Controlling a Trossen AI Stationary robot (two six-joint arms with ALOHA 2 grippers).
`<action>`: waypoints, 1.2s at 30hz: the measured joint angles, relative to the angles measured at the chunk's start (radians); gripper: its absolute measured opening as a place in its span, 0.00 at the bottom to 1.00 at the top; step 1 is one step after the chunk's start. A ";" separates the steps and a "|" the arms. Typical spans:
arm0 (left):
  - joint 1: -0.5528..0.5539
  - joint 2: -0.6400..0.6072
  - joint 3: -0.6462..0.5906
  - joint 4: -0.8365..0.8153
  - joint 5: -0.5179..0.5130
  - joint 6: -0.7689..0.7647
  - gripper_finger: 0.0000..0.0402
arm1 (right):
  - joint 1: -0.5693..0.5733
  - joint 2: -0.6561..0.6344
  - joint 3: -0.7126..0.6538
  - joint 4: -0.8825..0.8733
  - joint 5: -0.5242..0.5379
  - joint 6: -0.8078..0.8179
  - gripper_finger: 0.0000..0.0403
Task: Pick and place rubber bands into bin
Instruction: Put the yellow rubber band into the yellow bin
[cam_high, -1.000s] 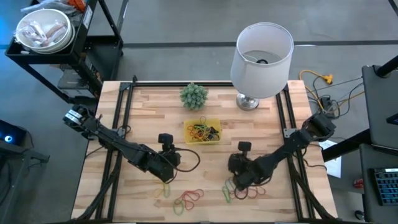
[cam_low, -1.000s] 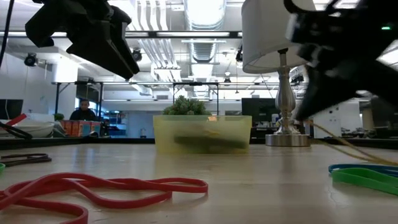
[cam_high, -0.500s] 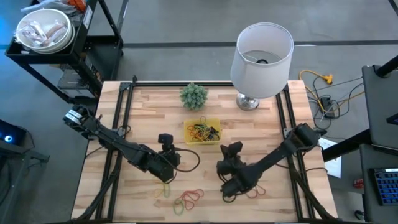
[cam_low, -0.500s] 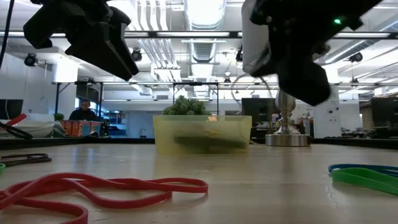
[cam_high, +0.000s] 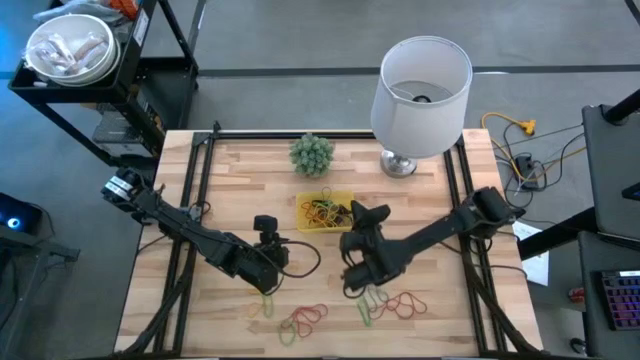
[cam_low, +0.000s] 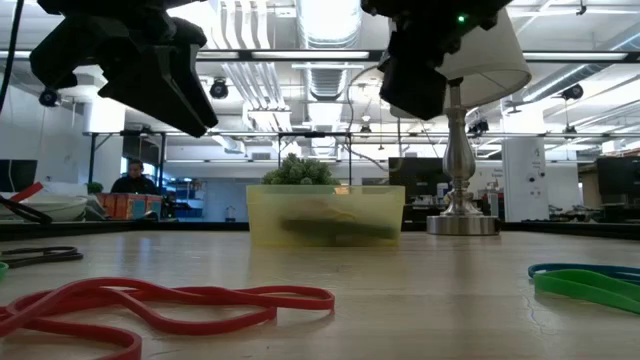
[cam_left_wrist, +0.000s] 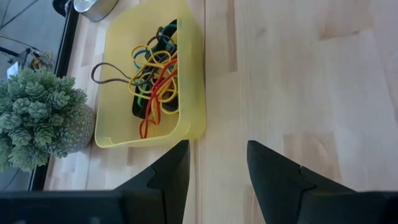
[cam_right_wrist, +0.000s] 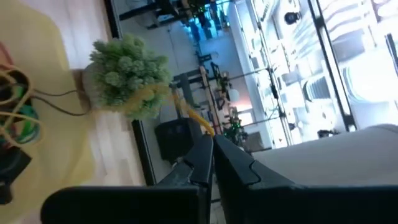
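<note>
Left arm reaches in from the table's left edge, forearm low, wrist near mid-table on the left. Left gripper (cam_high: 268, 290) points down and toward the table's centre; in the wrist view its fingers (cam_left_wrist: 171, 171) stand apart with a clear gap.

Right arm comes from the right edge, stretched long across to the table's centre. Right gripper (cam_high: 352, 282) sits raised near the centre, fingers (cam_right_wrist: 205, 158) pressed together.

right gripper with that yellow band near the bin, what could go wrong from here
The right gripper is shut on a thin yellow rubber band by a small pinch, so it might slip out early. Releasing short of the yellow bin would drop it on the table. The band could also cling to the fingers when they open.
</note>
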 joint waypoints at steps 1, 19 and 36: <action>-0.001 -0.002 -0.004 0.000 0.000 0.000 0.36 | -0.009 -0.006 0.000 0.003 0.001 0.000 0.02; -0.066 -0.158 -0.121 -0.031 -0.027 -0.205 0.36 | -0.116 0.006 -0.006 0.118 -0.062 0.021 0.02; -0.069 -0.163 -0.125 -0.028 -0.027 -0.206 0.36 | -0.175 0.006 -0.095 0.676 -0.204 -0.475 0.02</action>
